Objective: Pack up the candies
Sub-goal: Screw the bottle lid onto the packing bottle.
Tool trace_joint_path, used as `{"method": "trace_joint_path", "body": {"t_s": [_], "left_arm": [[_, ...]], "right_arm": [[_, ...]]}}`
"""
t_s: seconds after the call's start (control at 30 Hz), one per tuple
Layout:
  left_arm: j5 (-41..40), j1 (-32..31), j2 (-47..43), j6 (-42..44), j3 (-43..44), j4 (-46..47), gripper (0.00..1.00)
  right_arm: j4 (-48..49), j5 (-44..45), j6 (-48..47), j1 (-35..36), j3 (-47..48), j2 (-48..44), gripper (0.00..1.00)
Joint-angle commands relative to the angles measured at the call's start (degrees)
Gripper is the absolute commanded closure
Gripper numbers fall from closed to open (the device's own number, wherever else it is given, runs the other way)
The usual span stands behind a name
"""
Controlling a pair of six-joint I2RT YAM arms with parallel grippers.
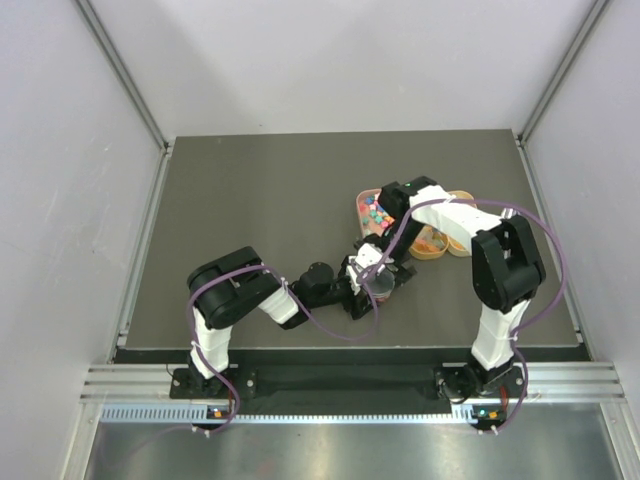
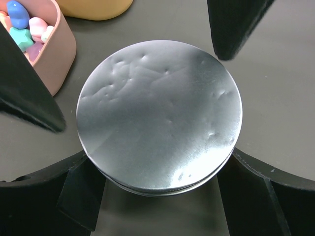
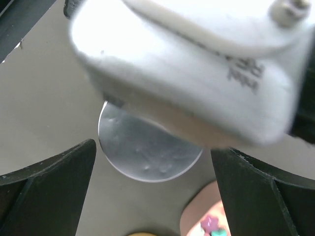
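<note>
The candies (image 1: pixel 377 213) are multicoloured pieces lying in a pink oval tray (image 1: pixel 360 205); a few show in the left wrist view (image 2: pixel 22 24) and the right wrist view (image 3: pixel 211 227). A small round jar (image 1: pixel 382 285) with a silver disc lid (image 2: pixel 157 113) stands on the dark mat. My left gripper (image 2: pixel 160 155) is shut on the jar, one finger against each side. My right gripper (image 3: pixel 152 147) hangs open just above the jar (image 3: pixel 142 152), holding nothing, between the jar and the pink tray (image 1: pixel 385 238). The left wrist's white housing hides part of the lid there.
An orange tray (image 1: pixel 430 245) with red-orange pieces and a yellow tray (image 1: pixel 462 200) sit right of the pink tray (image 2: pixel 61 54). The yellow tray's edge (image 2: pixel 98 10) shows behind the jar. Grey walls enclose the mat on three sides.
</note>
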Motion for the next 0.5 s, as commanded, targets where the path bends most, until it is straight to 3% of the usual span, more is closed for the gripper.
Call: {"method": "trace_joint_path", "body": {"t_s": [0.0, 0.3, 0.47], "left_arm": [[-3.6, 0.5, 3.7, 1.7, -1.4, -12.4, 0.4], [-3.6, 0.5, 3.8, 1.7, -1.3, -12.4, 0.4], [-3.7, 0.5, 3.7, 1.7, -1.2, -12.6, 0.4]], "right_arm": [[-2.8, -1.7, -2.1, 1.2, 0.2, 1.4, 0.0], [-0.6, -1.2, -0.2, 1.4, -0.6, 1.6, 0.04], [2.6, -1.0, 4.4, 1.2, -2.5, 0.5, 0.2]]}}
